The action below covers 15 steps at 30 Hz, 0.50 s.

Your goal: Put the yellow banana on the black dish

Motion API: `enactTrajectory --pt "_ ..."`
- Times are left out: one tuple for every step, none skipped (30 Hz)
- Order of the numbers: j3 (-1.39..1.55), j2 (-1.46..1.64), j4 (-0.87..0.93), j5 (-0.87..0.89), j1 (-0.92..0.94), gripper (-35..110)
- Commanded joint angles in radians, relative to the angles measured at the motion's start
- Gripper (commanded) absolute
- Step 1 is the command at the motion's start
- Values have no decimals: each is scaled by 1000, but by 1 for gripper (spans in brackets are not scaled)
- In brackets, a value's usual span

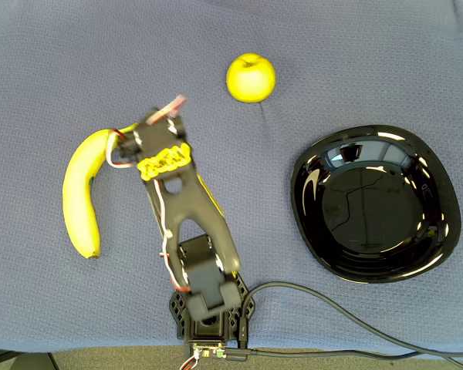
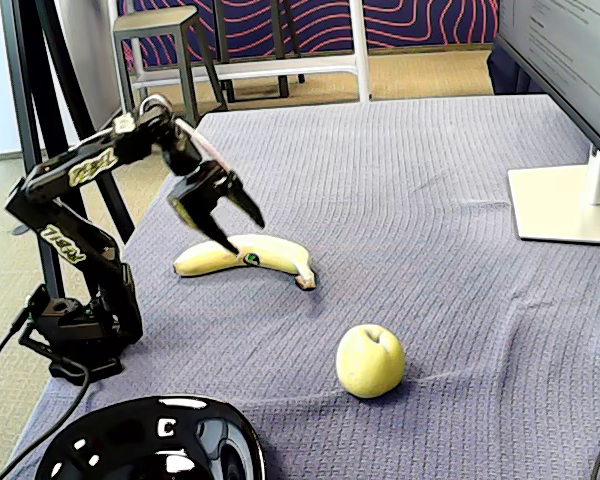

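Observation:
The yellow banana (image 1: 77, 193) (image 2: 280, 253) lies flat on the blue cloth, left of the arm in the overhead view. My gripper (image 1: 150, 123) (image 2: 245, 235) hangs open just over the banana's upper end in the overhead view, with nothing between its jaws. In the fixed view the fingers point down at the banana's middle. They do not touch it. The glossy black dish (image 1: 370, 204) (image 2: 150, 440) sits empty at the right of the overhead view, well apart from the banana.
A round yellow-green apple (image 1: 251, 77) (image 2: 370, 360) rests between banana and dish. A monitor's white base (image 2: 565, 205) stands at the table's far side in the fixed view. A black cable (image 1: 355, 316) runs from the arm's base along the table edge.

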Motion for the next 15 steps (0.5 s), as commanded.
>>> enactTrajectory --pt "-170 -110 18 -107 -66 28" --pt "-201 -140 21 -129 -81 32" --pt "-232 -167 28 -153 -98 34" --pt "-258 -193 31 -156 -110 35" --pt "-281 -219 32 -132 -120 36" --pt "-301 -242 32 -110 -126 36" --pt "-311 -261 34 -94 -132 35" --pt "-313 -279 34 -81 -138 35" --pt "-313 -295 34 -74 -146 33" --pt "-311 -313 40 -72 -153 29" --pt "-311 -330 44 -61 -163 26" --pt "-313 -345 52 -44 -170 23" --pt "-318 -359 52 -21 -175 22" --pt "-321 -374 52 9 -178 22" --pt "-324 -390 54 32 -181 22"
